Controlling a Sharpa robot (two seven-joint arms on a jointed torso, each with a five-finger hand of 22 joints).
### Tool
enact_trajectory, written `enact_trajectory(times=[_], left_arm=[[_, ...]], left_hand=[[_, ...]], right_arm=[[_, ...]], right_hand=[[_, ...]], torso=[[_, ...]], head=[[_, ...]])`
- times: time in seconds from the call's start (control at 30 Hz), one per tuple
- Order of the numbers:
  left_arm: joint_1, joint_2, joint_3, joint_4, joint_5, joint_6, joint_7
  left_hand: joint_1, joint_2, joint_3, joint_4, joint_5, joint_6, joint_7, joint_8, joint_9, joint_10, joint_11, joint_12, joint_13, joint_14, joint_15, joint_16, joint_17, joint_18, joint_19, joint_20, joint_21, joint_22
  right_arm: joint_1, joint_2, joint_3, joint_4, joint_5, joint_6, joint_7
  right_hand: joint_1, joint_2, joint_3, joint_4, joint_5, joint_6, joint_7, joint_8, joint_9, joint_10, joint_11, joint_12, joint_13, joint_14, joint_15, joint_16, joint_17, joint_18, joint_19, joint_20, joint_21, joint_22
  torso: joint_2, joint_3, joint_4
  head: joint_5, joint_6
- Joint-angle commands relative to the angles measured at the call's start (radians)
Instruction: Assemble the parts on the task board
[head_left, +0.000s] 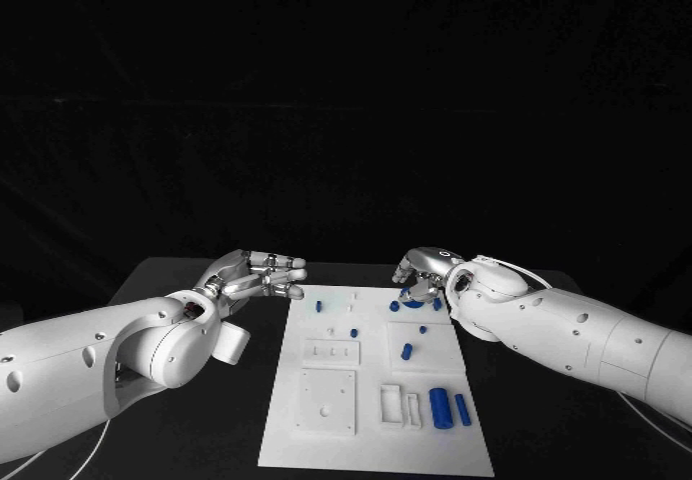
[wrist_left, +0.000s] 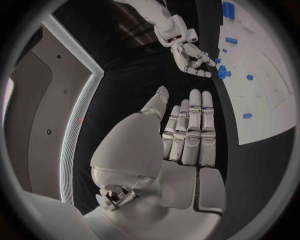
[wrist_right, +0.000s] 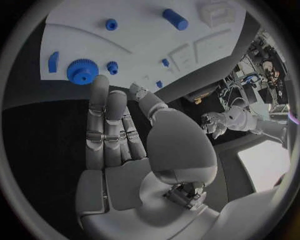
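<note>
The white task board (head_left: 329, 440) lies in the middle of the black table. A big blue gear (wrist_right: 82, 71) sits at its far right corner, with a small gear (wrist_right: 112, 67) and a blue block (wrist_right: 54, 61) beside it. My right hand (head_left: 428, 274) hangs over that corner, fingers apart and holding nothing; its fingertips (wrist_right: 99, 82) end right at the big gear, and I cannot tell whether they touch it. My left hand (head_left: 260, 275) floats past the board's far left corner, fingers stretched out flat (wrist_left: 190, 131) and empty.
Small blue pegs (head_left: 352, 331) (head_left: 407, 351) stand mid-board, and two blue cylinders (head_left: 440, 408) (head_left: 463, 408) lie near its front right beside a white block (head_left: 394, 402). Another blue cylinder (wrist_right: 175, 19) lies further along the board. Bare black table surrounds the board.
</note>
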Motion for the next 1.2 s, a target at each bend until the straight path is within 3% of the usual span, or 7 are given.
enact_trajectory(times=[0.03,0.27,0.6,0.87,1.2], left_arm=[[0.004,0.0,0.002,0.006,-0.01,0.019,0.006],[0.005,0.002,0.003,0.004,-0.01,0.025,0.0],[0.005,0.006,0.003,0.003,-0.011,0.036,-0.005],[0.007,0.006,0.004,0.008,-0.012,0.039,-0.008],[0.011,0.007,0.004,0.009,-0.013,0.043,-0.01]], left_hand=[[-0.007,0.005,-0.003,-0.006,0.002,0.002,0.003,-0.004,-0.002,-0.008,0.0,-0.005,0.0,-0.008,-0.001,0.004,-0.001,-0.013,-0.01,0.001,0.007,0.002],[-0.011,0.006,-0.005,-0.006,0.002,-0.004,0.005,-0.003,-0.001,-0.01,0.001,-0.005,0.0,-0.01,0.0,0.004,-0.002,-0.012,-0.012,0.003,0.008,0.002],[-0.014,0.009,-0.007,-0.006,0.002,-0.006,0.006,-0.003,-0.001,-0.013,0.002,-0.005,0.0,-0.009,0.0,0.005,-0.001,-0.012,-0.014,0.003,0.011,0.003],[-0.015,0.009,-0.008,-0.006,0.002,-0.006,0.006,-0.003,-0.001,-0.013,0.002,-0.005,0.0,-0.01,0.0,0.005,-0.002,-0.012,-0.015,0.004,0.011,0.003],[-0.015,0.01,-0.009,-0.005,0.002,-0.005,0.005,-0.003,-0.001,-0.014,0.002,-0.005,0.0,-0.01,0.0,0.005,-0.002,-0.012,-0.016,0.004,0.011,0.002]], right_arm=[[0.001,0.003,0.0,0.004,-0.116,-0.001,-0.065],[0.001,0.01,-0.002,0.017,-0.157,0.015,-0.086],[0.0,0.026,-0.007,-0.003,-0.187,0.024,-0.087],[0.0,0.042,-0.01,-0.028,-0.192,0.016,-0.077],[-0.003,0.054,-0.012,-0.041,-0.19,0.006,-0.061]], right_hand=[[0.003,-0.011,0.001,0.009,-0.008,-0.005,-0.004,-0.002,-0.002,-0.005,0.002,0.001,0.001,-0.002,0.003,0.008,-0.005,0.022,0.004,0.008,-0.003,0.007],[0.019,-0.019,0.004,0.032,-0.02,-0.006,-0.008,-0.002,-0.002,-0.014,0.003,0.001,0.0,-0.004,0.005,0.021,-0.015,0.026,0.03,0.01,-0.034,0.01],[0.015,-0.024,0.06,0.024,-0.041,0.004,-0.006,-0.002,-0.002,-0.01,0.001,0.0,0.0,-0.006,0.003,0.027,-0.023,0.025,0.038,0.008,-0.05,0.029],[0.0,-0.025,0.115,0.012,-0.057,0.013,-0.005,-0.002,-0.002,0.0,-0.001,0.001,0.0,-0.007,0.002,0.037,-0.026,0.026,0.043,0.006,-0.059,0.055],[-0.022,-0.025,0.177,0.009,-0.077,0.04,-0.01,-0.002,-0.001,0.029,-0.007,0.0,0.0,-0.007,-0.002,0.036,-0.03,0.021,0.038,0.003,-0.064,0.08]], torso=[[0.018,-0.0025,0.0027],[0.03,-0.0047,-0.0009],[0.044,-0.0045,0.0008],[0.053,-0.0066,0.0033],[0.063,-0.0089,0.0024]], head=[[-0.004,-0.004],[-0.006,-0.007],[-0.006,-0.001],[-0.006,0.003],[-0.008,-0.001]])
